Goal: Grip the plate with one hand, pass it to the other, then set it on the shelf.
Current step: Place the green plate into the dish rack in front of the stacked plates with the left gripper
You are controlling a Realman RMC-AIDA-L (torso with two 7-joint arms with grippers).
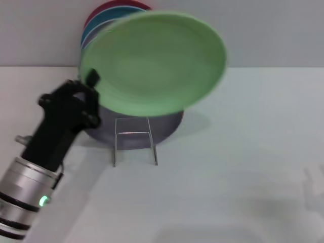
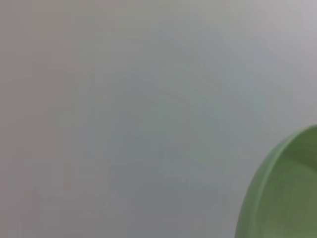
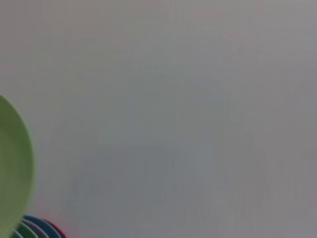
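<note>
The light green plate (image 1: 154, 63) hangs in the air, tilted, above the table's back middle. My left gripper (image 1: 91, 81) is shut on the plate's left rim, its black wrist reaching up from the lower left. Below the plate stands the shelf (image 1: 134, 140), a thin silver wire rack with an upright loop at its front. A part of the plate (image 2: 282, 193) fills the corner of the left wrist view, and its edge (image 3: 12, 168) shows in the right wrist view. My right gripper is out of view.
A lilac plate (image 1: 162, 129) stands upright in the rack, under the held plate. Several coloured plates (image 1: 104, 17) stand stacked against the back wall, also seen as plate rims (image 3: 39, 229) in the right wrist view.
</note>
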